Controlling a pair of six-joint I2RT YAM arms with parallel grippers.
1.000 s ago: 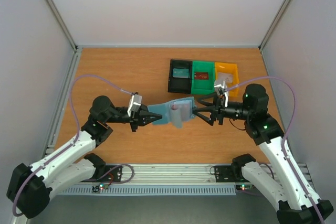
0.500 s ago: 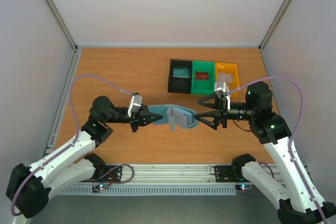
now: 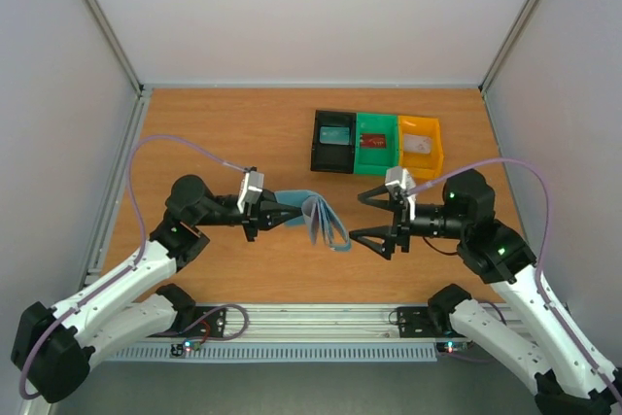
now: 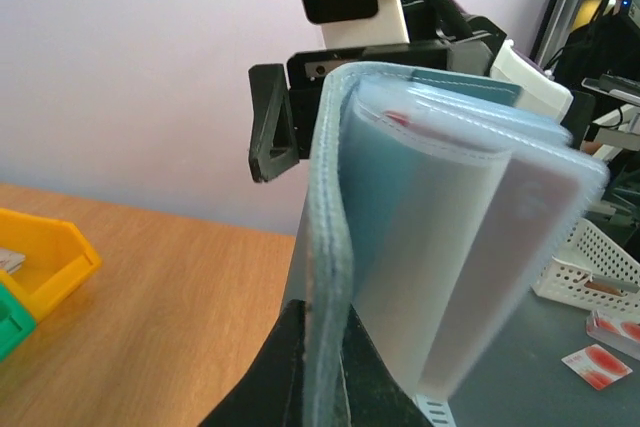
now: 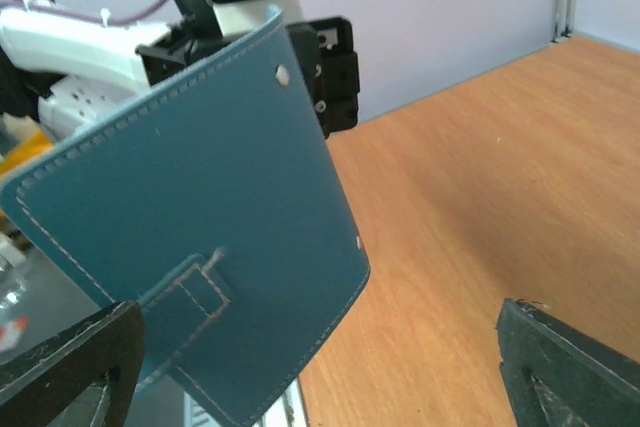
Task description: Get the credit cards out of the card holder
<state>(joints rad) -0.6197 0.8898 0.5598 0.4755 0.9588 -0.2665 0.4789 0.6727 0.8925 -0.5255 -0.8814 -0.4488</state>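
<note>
The blue-grey card holder point(image 3: 326, 224) hangs above the table's middle, its leaves nearly folded together. My left gripper point(image 3: 270, 217) is shut on its left edge. In the left wrist view the holder point(image 4: 440, 207) stands on edge between my fingers point(image 4: 285, 367), and a thin red card edge point(image 4: 396, 119) shows at the top of a pale pocket. My right gripper point(image 3: 360, 218) is wide open just right of the holder, not touching it. In the right wrist view the holder's blue outer cover point(image 5: 200, 197) with its strap fills the left, between my spread fingers point(image 5: 70, 357).
Three bins stand at the back right: black point(image 3: 317, 148), green point(image 3: 393, 157) with a red card point(image 3: 374, 141) inside, yellow point(image 3: 436, 143) with a pale card point(image 3: 420, 146). The yellow bin also shows in the left wrist view point(image 4: 45, 257).
My right gripper has let go of the holder's right end, opened wide and moved a little toward the table's front. The holder has folded closer together. My left gripper still holds it.
</note>
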